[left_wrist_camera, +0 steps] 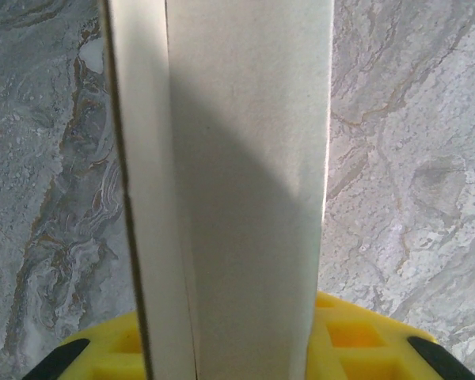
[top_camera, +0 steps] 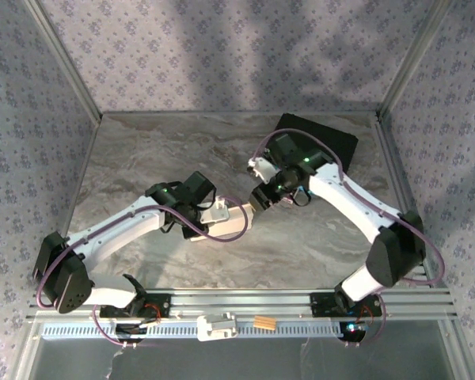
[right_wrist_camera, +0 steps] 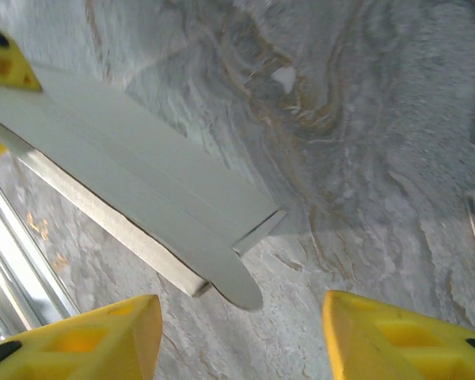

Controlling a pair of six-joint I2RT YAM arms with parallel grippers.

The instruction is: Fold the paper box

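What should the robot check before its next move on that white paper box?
1. Does the left gripper clamp the paper box: ok.
2. Is the right gripper open: ok.
3. Is the box end inside its jaws: not ok, it lies just ahead.
4. Is the black case apart from the box: ok.
5. Are all flaps tucked in: cannot tell.

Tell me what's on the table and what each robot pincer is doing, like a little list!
table: grey marble
paper box: white and opened out into a long box shape, in the middle between the two arms
left pincer: shut on one end of the paper box
right pincer: open, near the box's rounded tab, not gripping it
black case: far right, partly hidden by the right arm
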